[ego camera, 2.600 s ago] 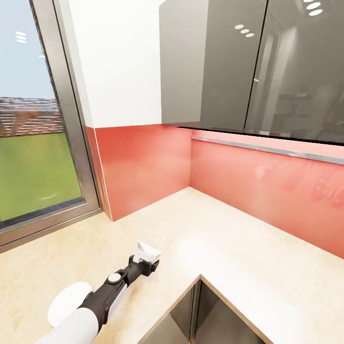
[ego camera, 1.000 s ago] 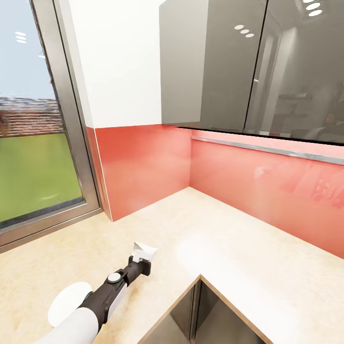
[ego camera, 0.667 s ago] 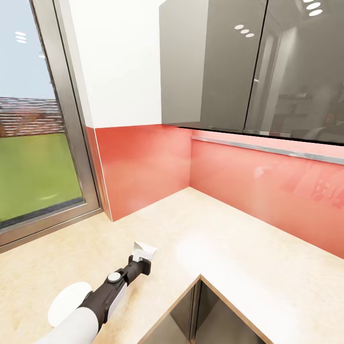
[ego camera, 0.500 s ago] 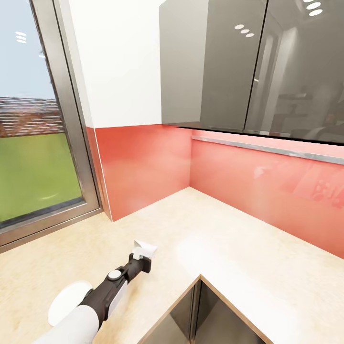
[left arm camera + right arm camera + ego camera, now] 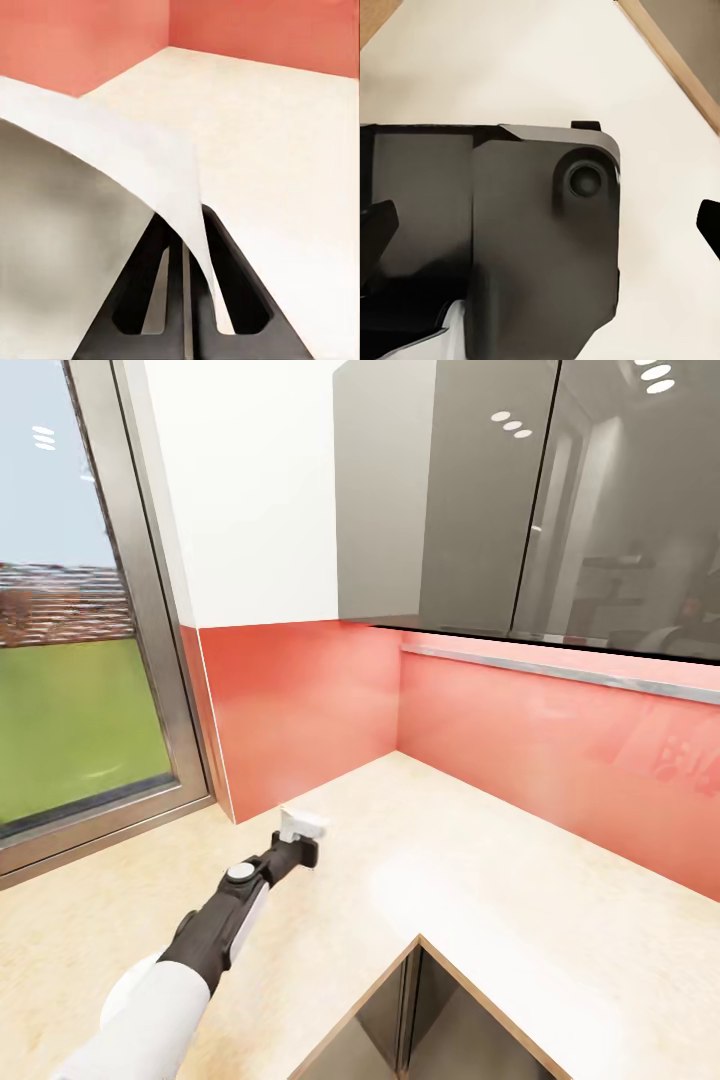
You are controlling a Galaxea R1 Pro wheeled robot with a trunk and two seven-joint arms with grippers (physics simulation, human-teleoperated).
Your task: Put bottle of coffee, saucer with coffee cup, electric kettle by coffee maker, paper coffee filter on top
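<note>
Paper is what our left tool carries: the thin white paper coffee filter, pinched by its rim between the two dark fingers, which stand narrow with the sheet clamped between them. In the left wrist view the filter curls up and away from the tool like a sail, so we judge the grip is on the edge only, which would leave the cone free to settle over a basket later. We hold it raised above the pale beige counter, near the corner where the glossy red backsplash turns, apart from the surface. A flat round white saucer lies on the counter by our left forearm, partly hidden under it. The coffee maker stands below our right tool, not under the filter, so we judge this a carry, with placing not yet done.

Compared with half a second ago, our left arm has stretched forward and up: the filter has gone from low over the counter's front part to a spot close to the red corner. The camera has not shifted.

Our right tool is wide open.
</note>
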